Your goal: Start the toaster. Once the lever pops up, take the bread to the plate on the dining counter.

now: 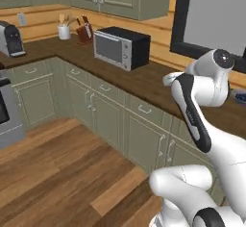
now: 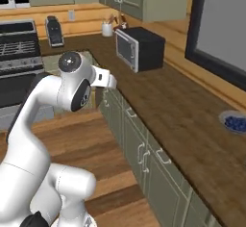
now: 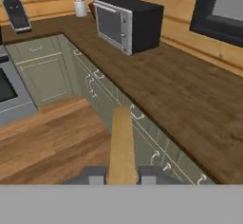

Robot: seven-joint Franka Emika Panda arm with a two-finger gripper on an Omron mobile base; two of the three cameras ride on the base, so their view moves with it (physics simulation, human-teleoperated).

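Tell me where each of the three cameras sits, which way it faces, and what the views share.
Left base view: behind the arm to its left, facing the worktop and oven; arm at lower right.
Right base view: behind-right, facing along the worktop to the oven, blueberry bowl at right; arm at lower left.
Hand view: on the hand, looking past the gripper, which holds the bread edge-on, toward worktop and oven.
Shared: oven, utensil crock, coffee maker.
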